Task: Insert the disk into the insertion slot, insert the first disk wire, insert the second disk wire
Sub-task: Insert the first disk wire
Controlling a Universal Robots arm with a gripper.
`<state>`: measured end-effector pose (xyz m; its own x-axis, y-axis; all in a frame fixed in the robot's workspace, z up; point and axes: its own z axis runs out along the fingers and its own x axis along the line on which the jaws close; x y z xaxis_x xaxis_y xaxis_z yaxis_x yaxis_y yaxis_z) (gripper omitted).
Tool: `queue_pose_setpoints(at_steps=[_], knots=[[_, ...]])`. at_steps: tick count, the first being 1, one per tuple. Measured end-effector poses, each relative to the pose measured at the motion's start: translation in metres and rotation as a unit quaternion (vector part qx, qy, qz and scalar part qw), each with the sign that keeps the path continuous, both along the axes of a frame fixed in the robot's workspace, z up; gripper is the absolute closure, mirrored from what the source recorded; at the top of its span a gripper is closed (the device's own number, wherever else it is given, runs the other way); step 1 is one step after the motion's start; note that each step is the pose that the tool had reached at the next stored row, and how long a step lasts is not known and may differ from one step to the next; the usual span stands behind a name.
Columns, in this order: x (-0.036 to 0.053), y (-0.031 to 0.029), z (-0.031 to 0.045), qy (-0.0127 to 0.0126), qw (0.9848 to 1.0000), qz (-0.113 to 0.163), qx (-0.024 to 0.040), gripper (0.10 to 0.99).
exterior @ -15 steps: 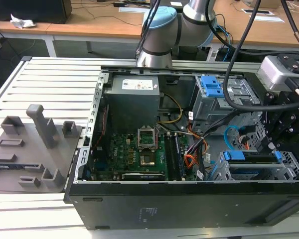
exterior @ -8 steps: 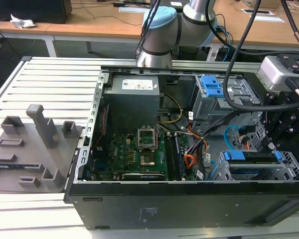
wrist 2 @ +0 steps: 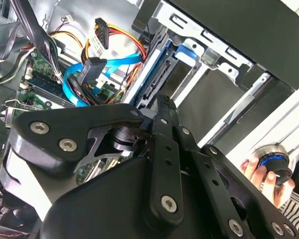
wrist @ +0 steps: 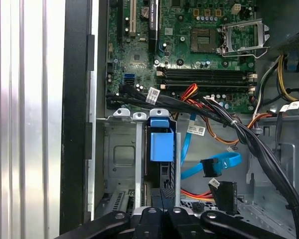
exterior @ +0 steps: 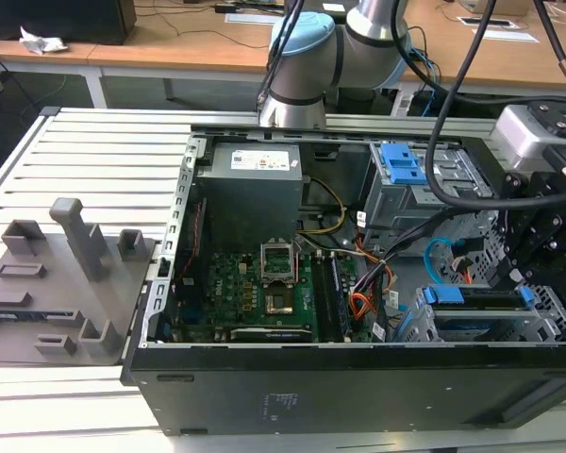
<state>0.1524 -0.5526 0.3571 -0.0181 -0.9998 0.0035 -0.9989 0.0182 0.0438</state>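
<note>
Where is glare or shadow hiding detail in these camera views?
Exterior view: the slatted table glares white along its front edge, and the computer case has a dark outer wall. First wrist view: the table slats wash out white; the second disk wire is evenly lit.

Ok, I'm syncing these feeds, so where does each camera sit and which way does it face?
Exterior view: off the arm, raised, looking down into the open computer case; the arm shows behind.
First wrist view: on the wrist, facing the motherboard and the disk in the insertion slot; gripper in foreground.
Second wrist view: on the wrist, looking along the gripper at the disk; a person's hand shows.
Both wrist views share the disk and second disk wire.
</note>
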Motion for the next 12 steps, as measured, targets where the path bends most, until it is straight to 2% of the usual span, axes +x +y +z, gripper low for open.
queue_pose_setpoints(at_steps=[3, 8, 9, 11, 12], knots=[[0.0024, 0.0038, 0.0, 0.0, 1.0, 0.0, 0.0, 0.98], [0.0063, 0.016, 0.0, 0.0, 1.0, 0.0, 0.0, 0.98], [0.0072, 0.02, 0.0, 0.0, 1.0, 0.0, 0.0, 0.98], [0.0085, 0.0341, 0.0, 0.0, 1.0, 0.0, -0.0001, 0.98], [0.0085, 0.0369, 0.0, 0.0, 1.0, 0.0, -0.0003, 0.98]])
